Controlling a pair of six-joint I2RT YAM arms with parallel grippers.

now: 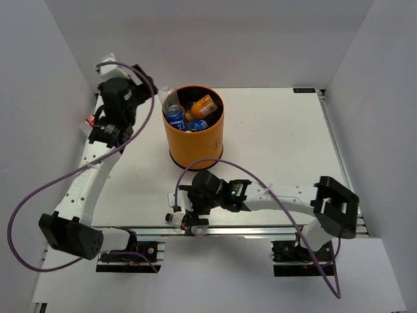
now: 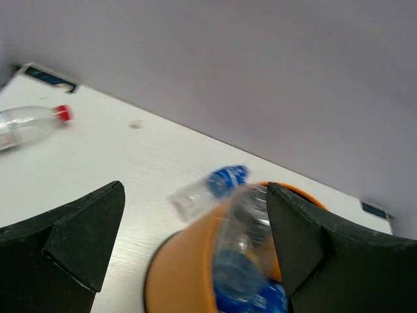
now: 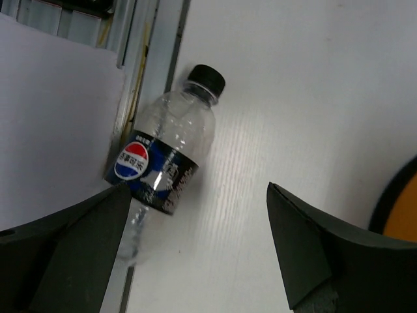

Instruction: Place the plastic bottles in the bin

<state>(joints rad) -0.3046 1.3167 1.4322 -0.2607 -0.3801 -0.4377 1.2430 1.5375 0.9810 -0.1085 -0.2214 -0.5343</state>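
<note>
In the top view the task is judged to be well advanced. An orange bottle (image 1: 205,105) and blue-labelled bottles (image 1: 176,119) are seen inside the bin (image 1: 195,151), and a clear bottle (image 1: 171,99) is seen at the bin's left rim, leaning inward. Three bottles are left on the tabletop (image 1: 280,143), one of them blue-labelled and behind the bin. A red-capped bottle (image 1: 88,121) lies well to the left of the bin, and a black-capped bottle (image 1: 173,218) lies on the near side of the bin, at the tabletop's edge. The left arm is stretched far forward from its base, with the left tool (image 1: 148,86) held just left of the bin's rim. The right arm is bent at the elbow and reached across to the bin's near side, with the right tool (image 1: 187,220) lowered beside the black-capped bottle.

In the left wrist view the fingers (image 2: 65,241) are seen spread apart, with nothing clamped between them. Beyond them a blurred blue-labelled bottle is seen at the bin's rim; whether it is resting or dropping cannot be told. The red-capped bottle is seen on the tabletop, well apart from the bin.

In the right wrist view the fingers (image 3: 319,248) are held wide apart and nothing is gripped. The black-capped bottle is seen on its side just ahead of them, nearer the left finger, and a sliver of the bin's wall is seen at the right edge. This bottle is judged to be the next pick, with the red-capped one and the one behind the bin left after it.
</note>
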